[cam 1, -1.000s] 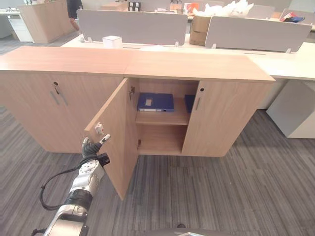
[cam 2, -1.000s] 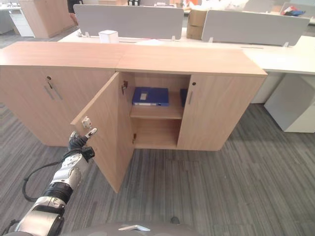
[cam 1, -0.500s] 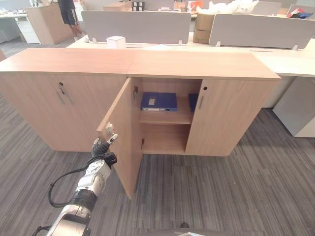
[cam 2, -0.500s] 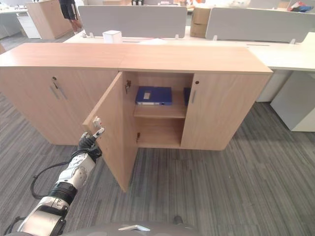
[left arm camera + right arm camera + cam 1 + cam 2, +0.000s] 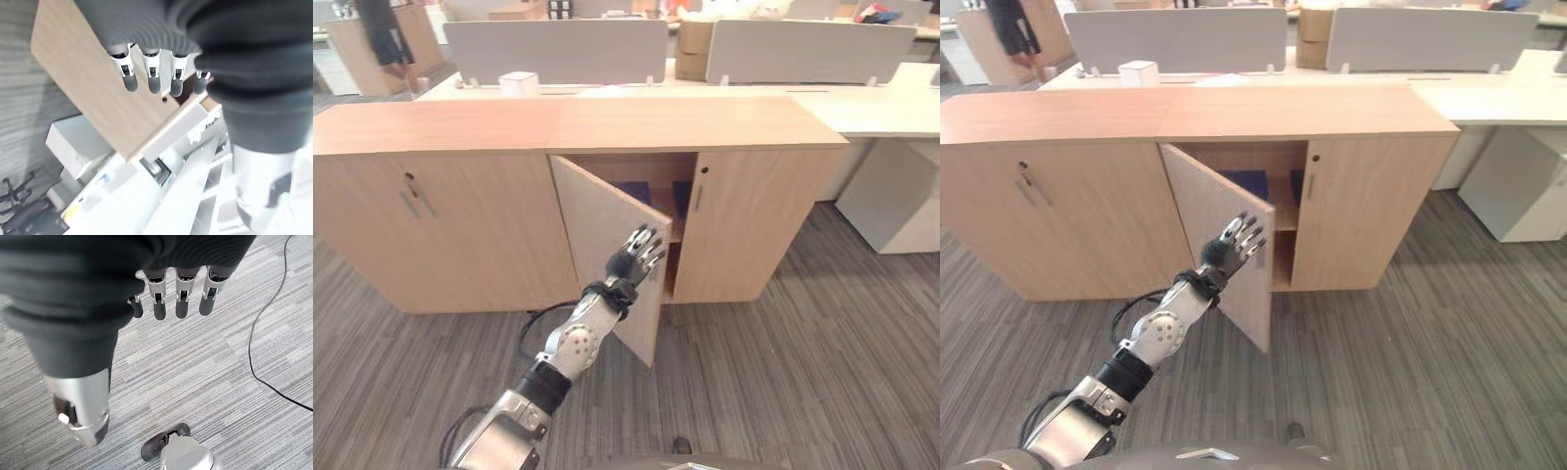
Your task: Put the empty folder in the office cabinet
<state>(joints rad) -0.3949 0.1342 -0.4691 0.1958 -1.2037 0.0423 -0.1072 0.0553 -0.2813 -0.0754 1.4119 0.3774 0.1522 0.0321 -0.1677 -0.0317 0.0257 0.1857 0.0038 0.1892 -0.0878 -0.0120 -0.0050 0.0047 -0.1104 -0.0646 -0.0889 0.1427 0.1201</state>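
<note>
Left hand [image 5: 641, 253], fingers straight, flat against angled cabinet door [image 5: 597, 225].

Even, bright indoor light falls from overhead. The cabinet [image 5: 607, 196] top is evenly lit, and its interior beyond the left robot hand [image 5: 639, 254] lies in shade. In the left wrist view the background past the fingers [image 5: 154, 78] is blown out white. Straight edges bow slightly near the frame borders.
</note>
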